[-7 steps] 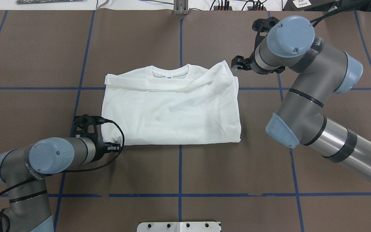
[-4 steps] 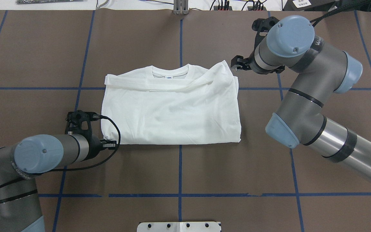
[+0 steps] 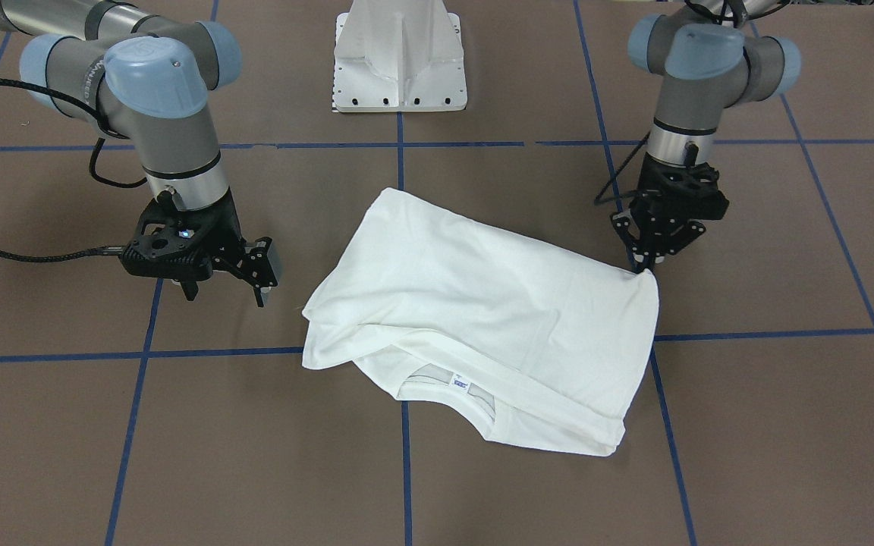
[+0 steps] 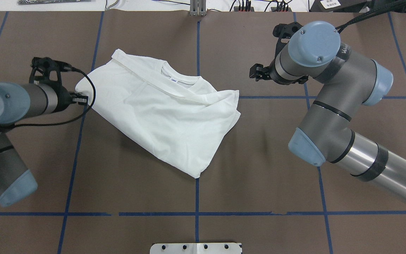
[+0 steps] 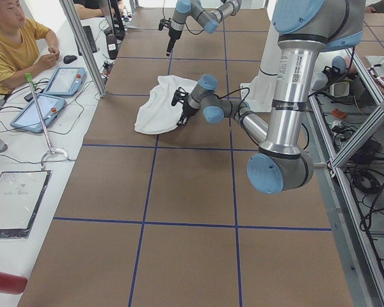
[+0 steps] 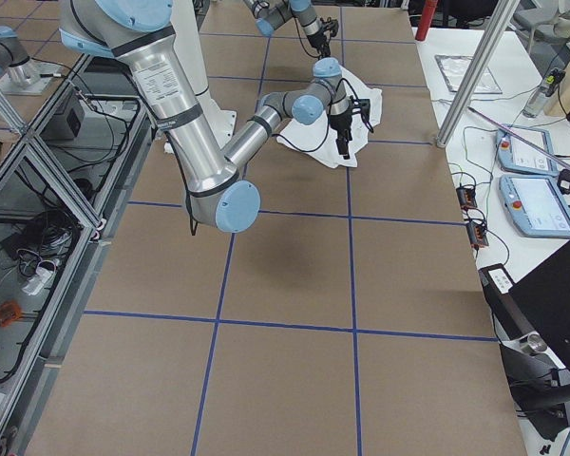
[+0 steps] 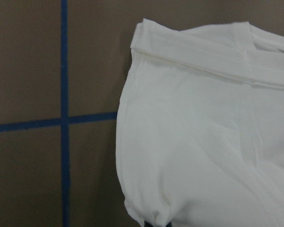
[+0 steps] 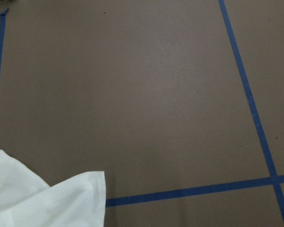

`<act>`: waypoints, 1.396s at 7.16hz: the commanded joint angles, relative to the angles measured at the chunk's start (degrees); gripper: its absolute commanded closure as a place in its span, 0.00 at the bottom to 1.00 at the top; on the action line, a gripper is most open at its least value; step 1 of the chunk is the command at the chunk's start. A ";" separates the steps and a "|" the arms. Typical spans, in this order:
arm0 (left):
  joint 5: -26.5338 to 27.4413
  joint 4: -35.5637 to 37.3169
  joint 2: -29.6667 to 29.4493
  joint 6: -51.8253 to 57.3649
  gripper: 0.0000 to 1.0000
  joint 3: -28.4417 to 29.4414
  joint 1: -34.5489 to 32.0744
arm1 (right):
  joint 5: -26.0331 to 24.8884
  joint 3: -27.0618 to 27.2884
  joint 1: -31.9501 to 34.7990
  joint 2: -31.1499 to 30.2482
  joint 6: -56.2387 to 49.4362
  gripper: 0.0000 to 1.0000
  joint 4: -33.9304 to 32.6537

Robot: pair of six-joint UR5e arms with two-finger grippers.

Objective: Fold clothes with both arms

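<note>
The folded shirt lies askew on the surface, collar toward the far side. One corner is bunched in the left arm's jaws, which are clenched on it. The right arm hovers off the shirt's opposite edge, apart from the cloth, with its jaws released. The step looks like dragging the stack round by that corner. To do it well, the corner should travel low and slowly so the thin layers slide together instead of peeling open. The pull should run along the fold, and the right arm should take the far corner before any lift.
</note>
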 commanded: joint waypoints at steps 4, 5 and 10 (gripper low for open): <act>-0.15 -12.69 -32.81 6.90 1.00 48.43 -10.42 | -0.69 2.63 -3.52 0.57 5.58 0.00 0.00; -1.72 -13.15 -33.66 7.00 1.00 48.69 -10.95 | -1.83 2.63 -5.01 1.09 8.56 0.00 0.00; -15.80 -13.24 -16.11 10.43 0.00 22.18 -13.68 | -9.04 -12.15 -15.47 15.81 37.54 0.03 -0.88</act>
